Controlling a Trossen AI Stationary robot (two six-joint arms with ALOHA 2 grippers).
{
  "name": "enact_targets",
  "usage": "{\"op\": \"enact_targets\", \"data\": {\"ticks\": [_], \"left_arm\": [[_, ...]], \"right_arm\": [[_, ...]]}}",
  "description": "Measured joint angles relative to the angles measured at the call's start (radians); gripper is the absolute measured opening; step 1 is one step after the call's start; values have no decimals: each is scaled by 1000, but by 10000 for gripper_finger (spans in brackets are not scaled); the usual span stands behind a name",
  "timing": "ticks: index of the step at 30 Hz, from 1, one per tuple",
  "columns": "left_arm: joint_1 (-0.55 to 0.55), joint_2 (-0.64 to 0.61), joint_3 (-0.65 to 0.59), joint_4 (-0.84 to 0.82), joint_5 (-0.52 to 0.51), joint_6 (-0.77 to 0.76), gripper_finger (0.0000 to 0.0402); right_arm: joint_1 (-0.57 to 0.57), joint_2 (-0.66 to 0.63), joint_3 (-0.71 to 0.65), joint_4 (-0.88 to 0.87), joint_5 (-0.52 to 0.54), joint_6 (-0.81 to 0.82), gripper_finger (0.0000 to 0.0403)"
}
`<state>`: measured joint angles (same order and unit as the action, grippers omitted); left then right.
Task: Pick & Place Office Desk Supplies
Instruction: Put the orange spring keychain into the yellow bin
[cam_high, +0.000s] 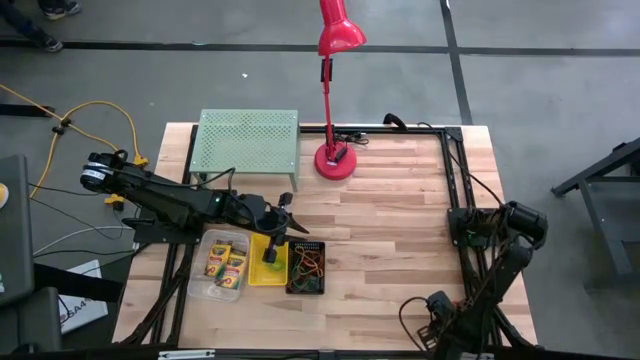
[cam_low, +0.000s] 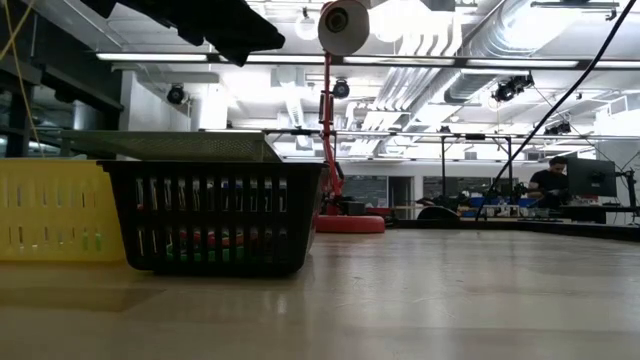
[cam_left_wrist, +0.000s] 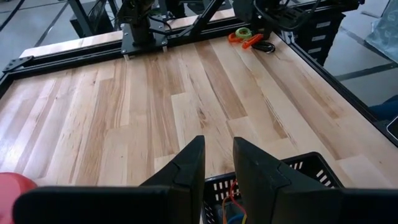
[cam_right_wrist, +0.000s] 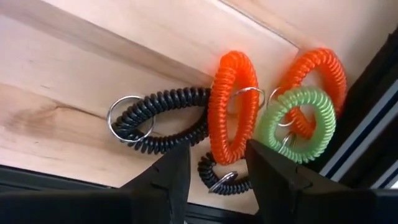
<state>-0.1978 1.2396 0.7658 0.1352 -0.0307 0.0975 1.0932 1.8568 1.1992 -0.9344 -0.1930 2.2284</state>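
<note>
My left gripper (cam_high: 286, 224) hovers open over the far edge of the bins, fingers slightly apart (cam_left_wrist: 217, 168), holding nothing. Below it a row of three stands on the table: a clear bin (cam_high: 224, 263) with yellow crayon boxes, a yellow bin (cam_high: 268, 262) with something green in it, and a black mesh bin (cam_high: 306, 268) (cam_left_wrist: 298, 167) (cam_low: 215, 215) with coloured loops. My right arm (cam_high: 500, 235) is folded at the table's right. Its open gripper (cam_right_wrist: 214, 180) hangs just above orange, green and black coil loops (cam_right_wrist: 233, 106) (cam_left_wrist: 245, 34) lying on the wood.
A light-green perforated rack (cam_high: 248, 143) stands at the far left, just beyond my left arm. A tall red desk lamp (cam_high: 335, 150) (cam_low: 335, 130) stands at the far middle. Bare wood (cam_high: 390, 240) lies between the bins and the right arm. A black frame (cam_high: 455, 180) runs along the right side.
</note>
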Motion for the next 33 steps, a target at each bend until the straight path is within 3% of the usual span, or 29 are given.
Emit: {"op": "enact_targets", "data": {"ticks": [27, 33], "left_arm": [[0, 0, 0, 0, 0, -26, 79], [0, 0, 0, 0, 0, -26, 79]], "right_arm": [[0, -1, 0, 8, 45, -51, 142], [0, -1, 0, 7, 35, -36, 121]]}}
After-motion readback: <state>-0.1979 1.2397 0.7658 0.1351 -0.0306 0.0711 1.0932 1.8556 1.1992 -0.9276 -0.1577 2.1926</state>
